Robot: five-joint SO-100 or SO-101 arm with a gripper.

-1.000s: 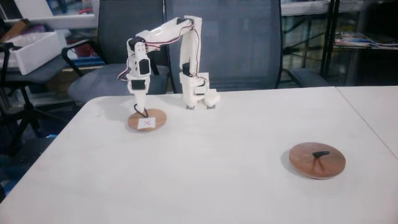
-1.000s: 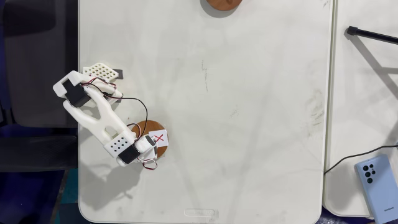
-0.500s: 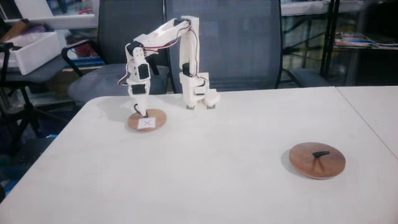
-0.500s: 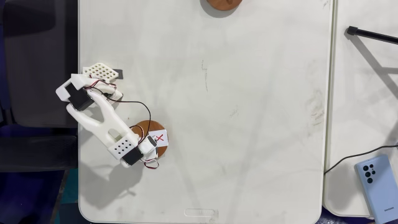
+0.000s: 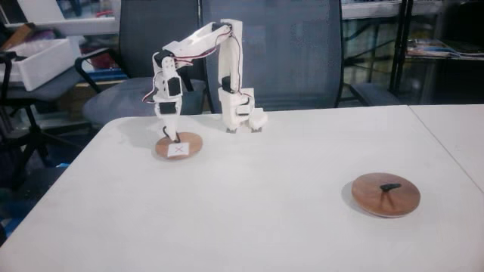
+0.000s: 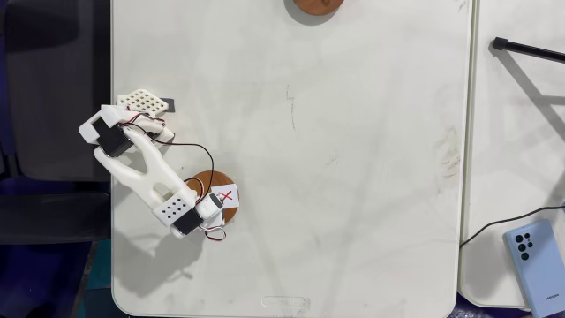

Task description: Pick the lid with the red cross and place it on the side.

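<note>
1. The white two-finger pincer [image 5: 167,134] of a small white robot arm [image 5: 219,45] points straight down over the rear left part of the small round light-brown wooden lid with a white sticker bearing a red X [image 5: 179,146]. Its tips sit at the thin black loop handle [image 5: 164,136] in the side-on fixed view; how far the fingers are parted, and whether they grip the loop, cannot be told.
2. In the top-down fixed view the pincer [image 6: 201,209] and wrist cover the lower left of the same lid [image 6: 228,200], leaving the red X sticker showing.
3. The lid lies flat on the white surface [image 5: 249,204], near its rear left corner in the side-on view and close to the arm's base [image 5: 240,113].
4. A larger, darker round wooden disc with a black bar handle [image 5: 386,195] rests well apart, toward the front right of the side-on view; its edge [image 6: 315,4] shows at the top of the top-down view.
5. Dark office chairs [image 5: 280,53] stand behind the surface.
6. A light-blue smartphone [image 6: 534,265] with a black cable lies on an adjoining white surface [image 6: 516,132] at right, seen from above.
</note>
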